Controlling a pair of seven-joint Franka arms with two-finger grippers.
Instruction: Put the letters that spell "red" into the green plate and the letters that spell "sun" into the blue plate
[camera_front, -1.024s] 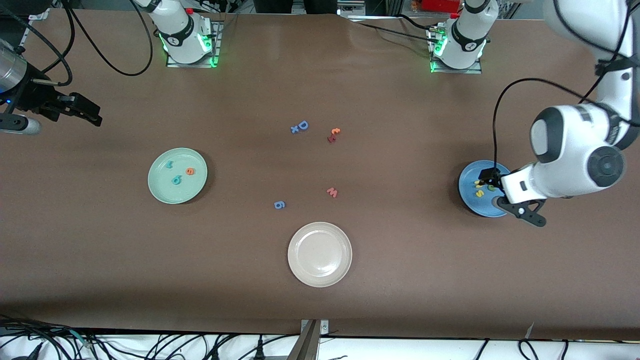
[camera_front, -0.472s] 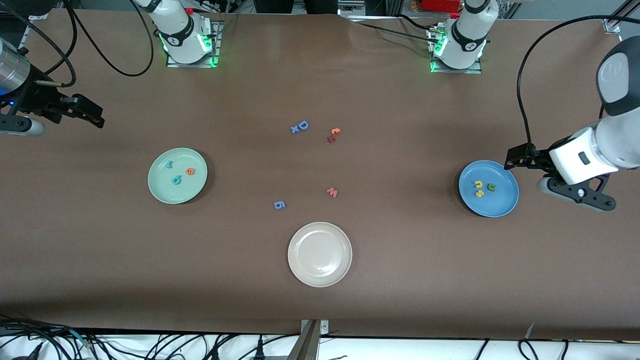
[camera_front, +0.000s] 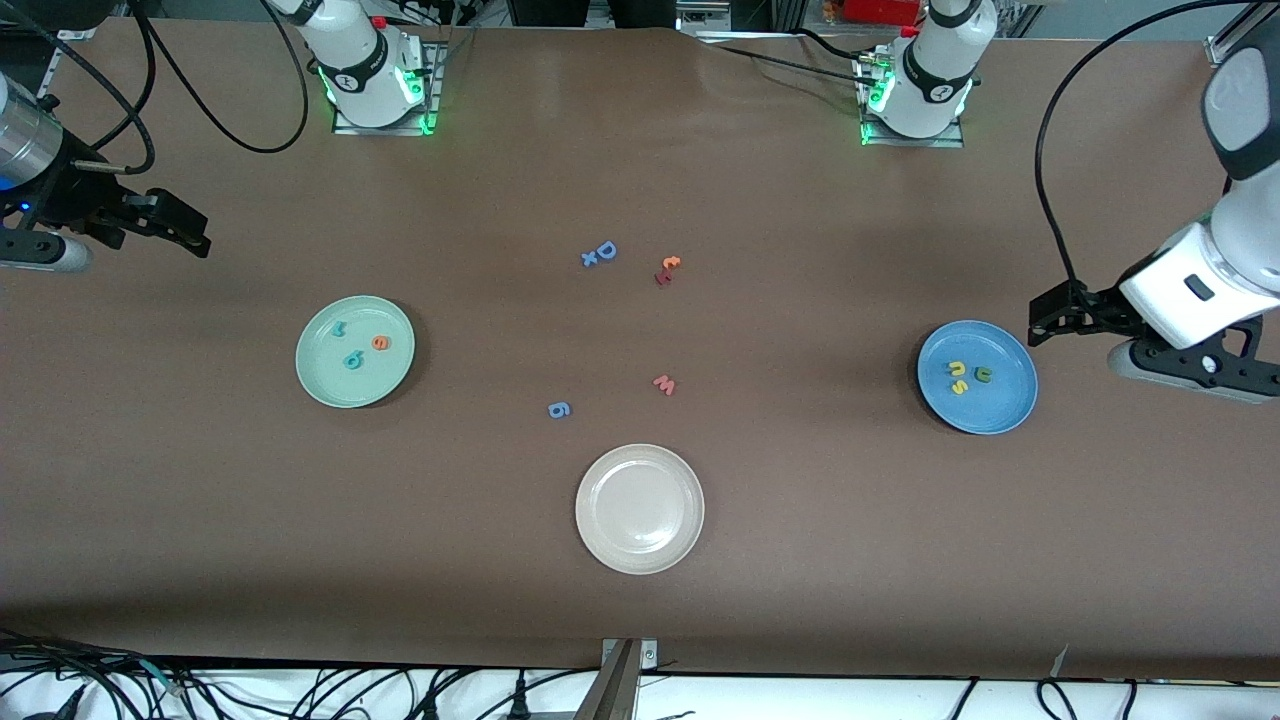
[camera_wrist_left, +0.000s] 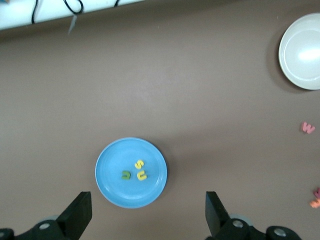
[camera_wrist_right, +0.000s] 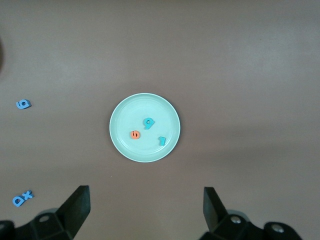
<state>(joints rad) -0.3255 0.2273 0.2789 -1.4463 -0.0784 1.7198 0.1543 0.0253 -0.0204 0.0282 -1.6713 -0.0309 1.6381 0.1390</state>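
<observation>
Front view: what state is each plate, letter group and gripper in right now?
green plate: holds r, e, d.
blue plate: holds s, u, n.
white plate: empty.
spare letters: loose on table.
left gripper: open, empty, above table beside blue plate.
right gripper: open, empty, at table's end.

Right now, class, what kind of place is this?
Probably a robotics lab: two arm bases bolted at the edge of a brown-covered table, cables along another edge, and foam letters sorted into a green plate and a blue plate.
</observation>
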